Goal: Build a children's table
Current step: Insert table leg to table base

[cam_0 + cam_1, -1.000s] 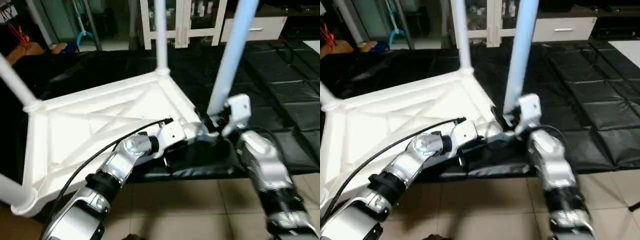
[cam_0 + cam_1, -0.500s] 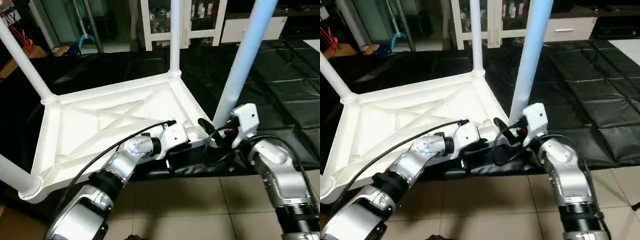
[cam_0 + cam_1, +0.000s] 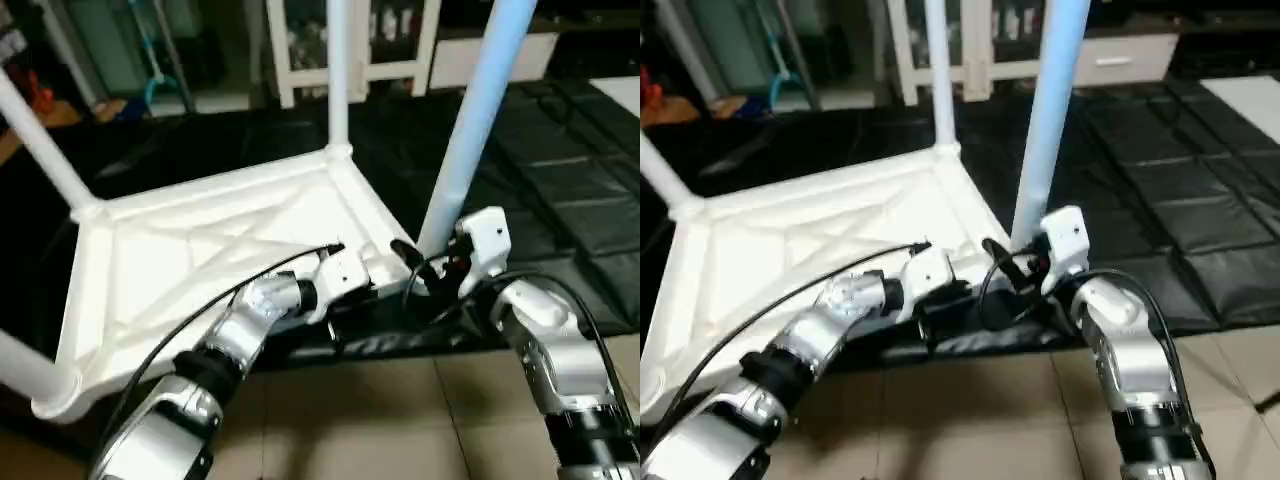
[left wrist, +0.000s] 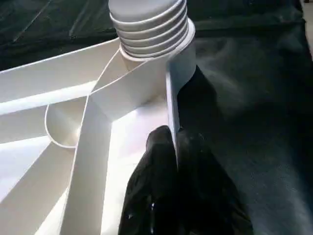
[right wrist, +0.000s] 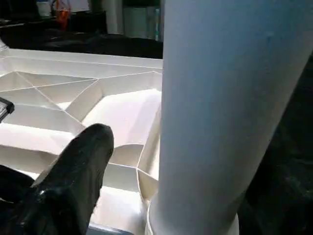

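The white tabletop point(image 3: 200, 250) lies upside down on the black mat, ribs up. White legs stand in its corner sockets: one at the back point(image 3: 338, 70), one at the left point(image 3: 40, 150), one at the near left point(image 3: 20, 365). The near-right leg point(image 3: 470, 120) rises beside my right hand, its ribbed base point(image 4: 149, 24) in the socket. My left gripper point(image 4: 171, 134) is shut on the tabletop's rim just short of that corner, one finger on each side of the wall. My right gripper point(image 3: 432, 280) is at the leg's foot; its visible finger point(image 5: 78, 176) stands clear of the leg point(image 5: 220, 117).
Black padded mats point(image 3: 580, 180) cover the floor under and right of the tabletop. Beige tiles point(image 3: 400, 420) lie in front of me. A white glass-door cabinet point(image 3: 400, 40) stands at the back, with a blue-handled thing point(image 3: 150, 85) at the back left.
The whole picture has shifted with my head. My left gripper keeps its hold on the rim, and my right hand stays by the near-right leg's foot.
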{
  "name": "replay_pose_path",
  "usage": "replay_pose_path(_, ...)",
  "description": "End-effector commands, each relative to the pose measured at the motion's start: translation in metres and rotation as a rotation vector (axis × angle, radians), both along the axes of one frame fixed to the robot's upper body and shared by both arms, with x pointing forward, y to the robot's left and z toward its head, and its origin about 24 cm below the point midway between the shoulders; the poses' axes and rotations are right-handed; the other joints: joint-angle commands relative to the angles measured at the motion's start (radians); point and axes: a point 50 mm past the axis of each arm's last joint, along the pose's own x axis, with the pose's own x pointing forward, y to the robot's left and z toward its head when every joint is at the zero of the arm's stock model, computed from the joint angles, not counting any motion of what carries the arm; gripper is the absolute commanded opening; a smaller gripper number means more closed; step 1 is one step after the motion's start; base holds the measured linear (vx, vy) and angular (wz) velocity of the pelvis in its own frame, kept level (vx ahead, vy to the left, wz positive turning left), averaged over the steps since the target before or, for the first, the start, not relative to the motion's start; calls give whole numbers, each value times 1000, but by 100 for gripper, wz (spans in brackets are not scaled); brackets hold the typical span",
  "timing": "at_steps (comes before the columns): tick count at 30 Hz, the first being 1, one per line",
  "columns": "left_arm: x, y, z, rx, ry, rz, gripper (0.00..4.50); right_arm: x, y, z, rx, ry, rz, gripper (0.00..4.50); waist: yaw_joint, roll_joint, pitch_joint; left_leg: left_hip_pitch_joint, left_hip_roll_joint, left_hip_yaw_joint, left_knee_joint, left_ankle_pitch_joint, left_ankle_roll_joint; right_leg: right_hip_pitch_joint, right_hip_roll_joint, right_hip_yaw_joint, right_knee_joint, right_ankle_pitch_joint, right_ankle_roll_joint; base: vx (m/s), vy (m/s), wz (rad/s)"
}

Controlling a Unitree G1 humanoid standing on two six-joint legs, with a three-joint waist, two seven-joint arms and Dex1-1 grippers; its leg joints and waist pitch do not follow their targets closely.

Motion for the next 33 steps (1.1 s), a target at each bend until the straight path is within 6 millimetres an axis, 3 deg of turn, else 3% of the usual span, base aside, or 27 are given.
replay_pose_path(1, 11, -3, 27, -73, -109, 7, 0, 0, 9, 4, 8, -6, 32, 400, -16, -20, -70, 49, 48, -31, -78, -473, 96, 28, -13, 4, -81, -248, -247, 98, 13, 7)
replay_pose_path(3, 11, -3, 27, -72, -109, 5, 0, 0, 9, 4, 7, -6, 30, 400, -22, -16, -81, 41, 39, -25, -67, -387, 150, 54, -13, 0, -84, -241, -245, 92, 5, 5)
replay_pose_path(6, 10, -4, 26, -66, -110, -2, 0, 0, 9, 4, 4, -5, 28, 400, -32, -15, -82, 50, 39, -28, -65, -340, 190, 62, -5, -6, -81, -214, -236, 99, 3, 7)
replay_pose_path(8, 10, -4, 26, -64, -110, -5, 0, 1, 9, 4, 2, -4, 27, 400, -37, -18, -86, 44, 33, -28, -56, -294, 222, 78, -4, -6, -78, -181, -221, 104, 5, 7)
replay_pose_path(10, 10, -4, 26, -63, -110, -5, 0, 1, 8, 4, 2, -4, 28, 400, -48, -9, -88, 59, 40, -43, -50, -216, 275, 78, 5, -18, -63, -133, -200, 113, 15, 6)
replay_pose_path(12, 10, -4, 26, -63, -110, -6, 0, 1, 8, 4, 1, -3, 28, 400, -69, -1, -93, 109, 63, -79, -43, -136, 369, 44, 17, -35, -24, -46, -158, 122, 7, 10)
replay_pose_path(13, 10, -3, 26, -61, -111, -6, 0, 1, 8, 4, 0, -3, 29, 400, -95, 2, -87, 171, 95, -121, -41, -121, 437, -23, 17, -46, 17, -49, -114, 123, 1, 12)
replay_pose_path(14, 10, -3, 26, -59, -112, -6, 0, 1, 8, 4, -1, -4, 29, 400, -109, -12, -84, 202, 126, -160, -38, -106, 492, -66, 1, -30, 56, -60, -45, 117, -31, 7)
replay_pose_path(15, 10, -3, 26, -59, -112, -6, 0, 1, 8, 4, -1, -4, 29, 400, -109, -12, -84, 202, 126, -160, -38, -106, 492, -66, 1, -30, 56, -60, -45, 94, -65, 1)
replay_pose_path(16, 10, -3, 26, -58, -111, -6, 0, 1, 8, 4, -3, -4, 30, 400, -92, -45, -75, 129, 75, -106, -9, -173, 444, -19, -37, 10, 22, 15, -15, 94, -65, 1)
replay_pose_path(17, 10, -3, 26, -58, -111, -6, 0, 1, 8, 4, -3, -4, 30, 400, -44, -79, -81, -41, -71, -12, 99, -237, 328, 144, -51, 98, -51, 48, -57, 85, -57, 14)
replay_pose_path(18, 10, -3, 26, -59, -111, -6, 0, 1, 8, 4, -5, -4, 31, 400, -19, -62, -96, -80, -60, -34, 144, -193, 287, 186, -116, 149, -66, 69, -121, 110, 15, 32)
replay_pose_path(19, 10, -3, 26, -59, -111, -6, 0, 1, 8, 4, -5, -4, 31, 400, -1, -64, -90, -127, -26, -74, 169, -103, 223, 202, -116, 160, -70, 156, -195, 110, 15, 32)
replay_pose_path(20, 10, -2, 25, -53, -111, -7, 0, 2, 8, 4, -11, -3, 30, 400, -1, -41, -90, -139, -13, -87, 120, -2, 204, 206, -60, 104, -44, 215, -176, 118, 38, 23)
replay_pose_path(21, 10, -2, 25, -53, -111, -7, 0, 2, 8, 4, -11, -3, 30, 400, -6, -16, -93, -108, -6, -84, 69, 61, 210, 187, -6, 54, -30, 202, -133, 90, 9, 10)
replay_pose_path(22, 10, -2, 25, -49, -112, -10, 0, 2, 8, 4, -14, -3, 30, 400, -63, 38, -79, 57, 54, -129, 11, 113, 298, 69, 52, -40, 25, 31, -70, 90, 9, 10)
replay_pose_path(23, 9, -2, 24, -48, -112, -11, 0, 2, 8, 4, -15, -3, 31, 400, -120, 49, -72, 158, 139, -250, -28, -94, 504, -63, 56, -43, 156, -214, -24, 117, -37, -9)
replay_pose_path(24, 9, -2, 24, -48, -112, -13, 0, 2, 8, 4, -16, -3, 31, 400, -125, 29, -85, 175, 157, -266, -25, -133, 532, -83, 39, -29, 178, -221, 0, 138, -35, -9)
replay_pose_path(25, 8, -2, 24, -49, -110, -15, 0, 2, 8, 4, -19, -3, 31, 400, -136, 15, -89, 188, 169, -263, -14, -85, 545, -133, 17, -8, 203, -156, 61, 138, -35, -9)
replay_pose_path(26, 8, -2, 24, -49, -110, -17, 0, 2, 8, 3, -20, -2, 32, 400, -139, -10, -75, 157, 168, -242, -38, -65, 534, -140, -1, 22, 211, -80, 105, 107, -3, 7)
replay_pose_path(27, 8, -2, 24, -49, -110, -17, 0, 2, 8, 3, -20, -1, 32, 400, -137, -21, -74, 147, 160, -226, -45, -59, 510, -140, -11, 38, 195, -30, 95, 103, -35, 11)
replay_pose_path(28, 7, -2, 23, -52, -110, -19, 0, 2, 9, 3, -21, -1, 34, 400, -108, -56, -60, 92, 79, -143, -34, -189, 389, -99, -23, 63, 89, 96, 19, 103, -35, 11)
replay_pose_path(29, 7, -3, 23, -55, -109, -20, 0, 2, 9, 3, -21, -1, 34, 400, -63, -113, -57, 13, -70, -58, 80, -349, 265, -11, -42, 147, -41, -142, 29, 93, -81, 21)
replay_pose_path(30, 6, -3, 23, -55, -104, -26, 0, 2, 9, 3, -22, 0, 35, 400, -46, -92, -81, -17, -103, -62, 175, -300, 230, 52, -100, 209, -52, -208, -55, 116, -63, 16)
replay_pose_path(31, 6, -3, 23, -54, -101, -28, 0, 2, 9, 3, -22, 0, 36, 400, -47, -98, -80, -50, -89, -92, 192, -206, 203, 83, -115, 216, -45, -197, -111, 116, -63, 16)
replay_pose_path(32, 3, -1, 20, -47, -80, -49, 0, 2, 9, 3, -27, 3, 40, 400, -33, -91, -76, -81, -90, -119, 183, 0, 127, 75, -66, 158, -1, 107, -94, 132, -33, 6)
replay_pose_path(33, 1, 0, 18, -37, -71, -63, 0, 2, 8, 2, -29, 4, 41, 400, -33, -85, -83, -92, -86, -123, 167, 75, 104, 81, -62, 149, 20, 310, -113, 102, -27, 3)
